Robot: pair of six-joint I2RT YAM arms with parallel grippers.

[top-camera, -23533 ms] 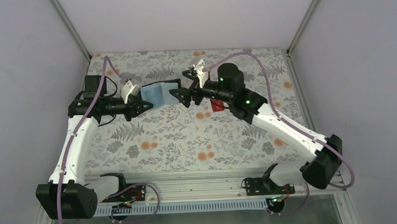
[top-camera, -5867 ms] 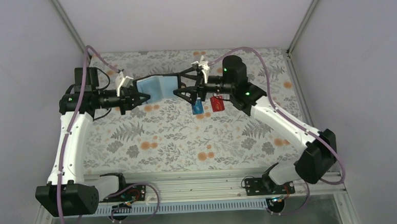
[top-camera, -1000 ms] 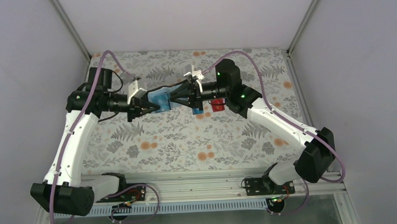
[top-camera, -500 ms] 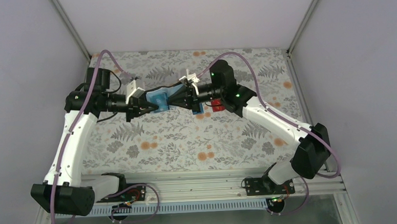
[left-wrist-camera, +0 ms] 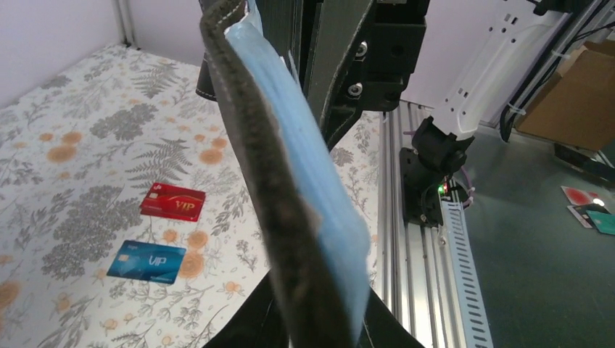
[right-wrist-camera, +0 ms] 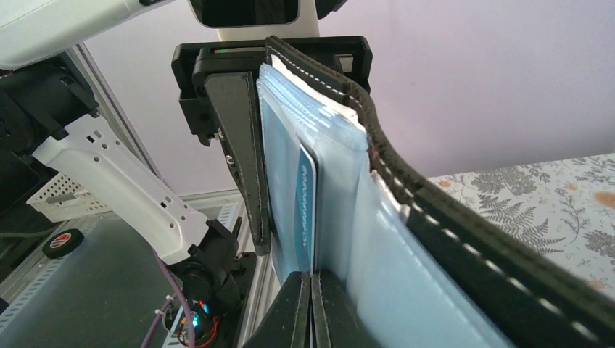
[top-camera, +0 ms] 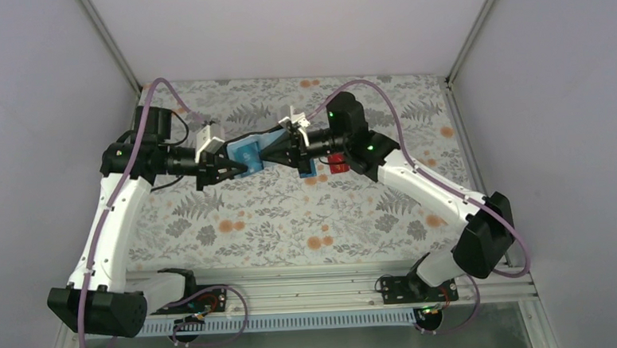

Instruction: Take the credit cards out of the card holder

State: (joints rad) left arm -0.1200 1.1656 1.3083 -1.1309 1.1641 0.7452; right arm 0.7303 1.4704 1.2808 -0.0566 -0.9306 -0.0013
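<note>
**Mia:** Where are the cards?

**Ben:** The red card and the blue card lie flat on the table, near each other. The teal-green card is inside the card holder, up in the air between the two arms.

**Mia:** Who has the holder?

**Ben:** The left gripper squeezes one end of it.

**Mia:** And the other one?

**Ben:** The right gripper has its fingers pressed together. It looks like it pinches the near edge of the teal-green card.

**Mia:** Which way does that card point?

**Ben:** It stands on its edge. Its short side runs straight out from the right fingers, toward the left gripper. So I think the right arm must pull straight back, away from the left arm, and the card slides out.
</note>
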